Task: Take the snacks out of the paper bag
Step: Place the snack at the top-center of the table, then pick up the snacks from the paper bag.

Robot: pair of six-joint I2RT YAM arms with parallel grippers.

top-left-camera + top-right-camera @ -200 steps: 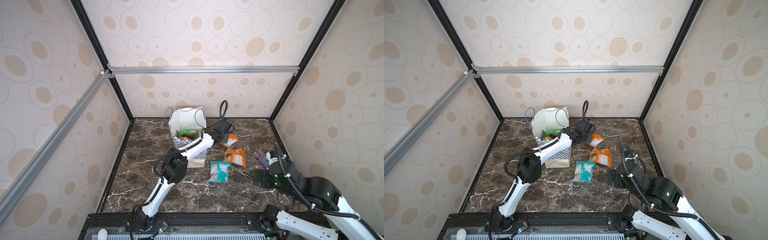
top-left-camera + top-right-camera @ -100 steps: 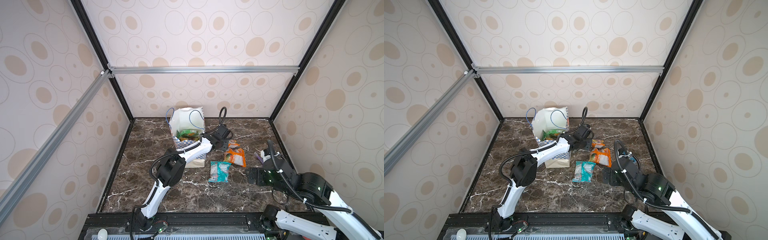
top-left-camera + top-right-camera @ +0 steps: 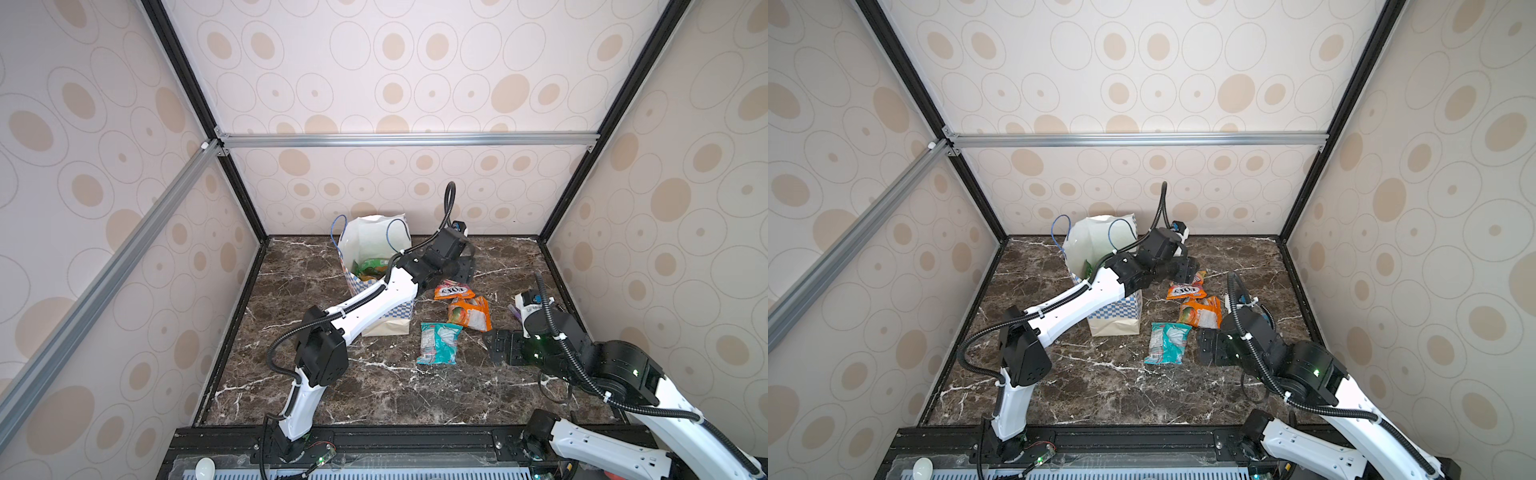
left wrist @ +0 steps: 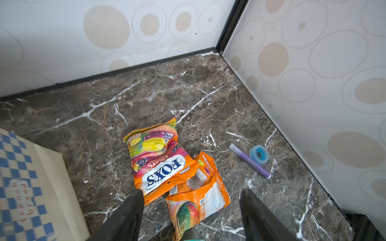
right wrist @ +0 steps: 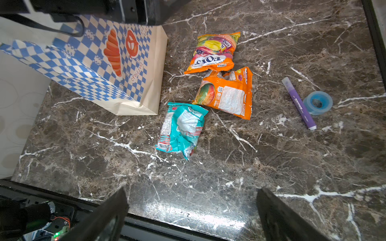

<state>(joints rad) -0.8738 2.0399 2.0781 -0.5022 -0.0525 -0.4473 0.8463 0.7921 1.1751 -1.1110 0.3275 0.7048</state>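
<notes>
Three snacks (image 5: 225, 94) lie on the marble bench (image 5: 208, 167) beside the paper bag (image 5: 117, 68), a green packet (image 3: 374, 266) visible inside, left pincer (image 4: 192, 195) open and empty above them, right pincer (image 5: 192, 193) wide open nearby.

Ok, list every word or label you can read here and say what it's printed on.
"FOX'S": on the orange candy packet, in large letters.
"FRUITS": on the same packet, next to the brand name.
"croissant": on the paper bag, beside the croissant drawing.
Too small or blurred to read: the print on the orange-and-white packet, the teal packet and the purple marker.
</notes>
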